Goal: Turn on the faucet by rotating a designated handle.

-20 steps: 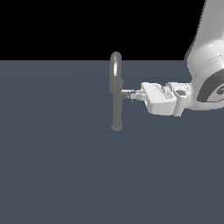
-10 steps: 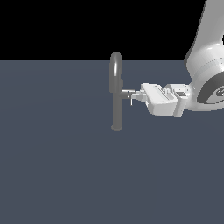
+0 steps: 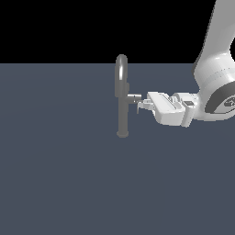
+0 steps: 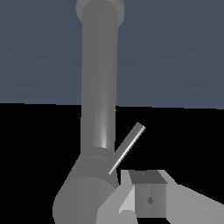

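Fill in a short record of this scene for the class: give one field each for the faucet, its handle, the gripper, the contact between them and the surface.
faucet: grey upright column with arched spout on top
handle: short stub sticking sideways toward the exterior view's right, thin lever rod at its end
gripper: white, level with the handle, reaching in from the exterior view's right
contact: a fingertip lies close beside the rod; touching cannot be told
surface: plain dark blue-grey floor

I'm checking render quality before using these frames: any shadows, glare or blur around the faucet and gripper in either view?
Exterior view: sharp and evenly lit, no cast shadow under the faucet or gripper on the flat grey floor, only bright highlights on the spout and handle stub. Wrist view: also unblurred; a bright highlight runs down the column, the handle looms large from closeness, and both fingers show.
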Controlling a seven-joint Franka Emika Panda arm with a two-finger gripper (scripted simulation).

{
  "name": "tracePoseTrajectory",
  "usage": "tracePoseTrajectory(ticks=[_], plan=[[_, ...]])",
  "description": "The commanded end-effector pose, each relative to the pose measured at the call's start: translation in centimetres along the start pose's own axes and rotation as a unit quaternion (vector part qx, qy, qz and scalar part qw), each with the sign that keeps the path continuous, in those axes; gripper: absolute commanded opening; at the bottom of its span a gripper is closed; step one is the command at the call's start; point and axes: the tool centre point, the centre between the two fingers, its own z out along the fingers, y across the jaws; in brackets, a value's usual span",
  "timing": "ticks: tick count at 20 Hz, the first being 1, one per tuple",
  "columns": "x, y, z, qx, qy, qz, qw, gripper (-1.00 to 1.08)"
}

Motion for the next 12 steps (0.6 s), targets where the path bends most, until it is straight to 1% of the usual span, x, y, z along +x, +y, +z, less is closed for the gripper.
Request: tracePoseTrajectory(ticks=[1,11,12], plan=[[1.4,-1.3,0.2,0.009,0.009,0.002,0.9999,-1.0],[4.8,-3.5,0.3,0.021,0.02,0.017,0.9994,-1.0],[4.8,-3.5,0.3,0.021,0.02,0.017,0.9994,-1.0]])
